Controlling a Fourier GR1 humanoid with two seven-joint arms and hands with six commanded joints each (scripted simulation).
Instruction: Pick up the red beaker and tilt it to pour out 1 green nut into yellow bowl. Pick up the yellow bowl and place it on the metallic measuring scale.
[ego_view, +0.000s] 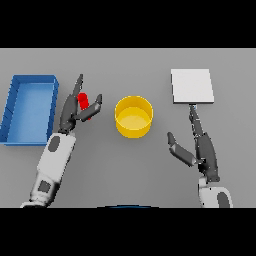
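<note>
1. Far out on my left, the blue bin (29, 110) is sitting on the grey table (125, 175), long and open-topped, with its near end toward me.

2. Just right of that bin, my left arm is reaching up from the lower edge, and my left hand (75, 107) is standing at the red beaker (84, 101). The long fingers are pointing away from me on the beaker's left side and the thumb is angling out on its right, so the beaker is showing between them. The hand is looking loosely spread rather than clamped; I cannot tell whether the beaker is actually being gripped or only touched.

3. The beaker is standing close to the palm, only its red upper part showing. I cannot make out any green nut from here.

4. In the middle, the yellow bowl (133, 116) is resting on the table, upright, near my left thumb but apart from it. Its inside is looking plain yellow.

5. Right of the bowl and further back, the metallic measuring scale (192, 86) is lying flat as a pale square plate, well apart from the bowl.

6. Below the scale, my right hand (192, 145) is hanging relaxed and spread, fingers stretching toward the scale's near edge, thumb poking out leftward, grasping nothing.
</note>
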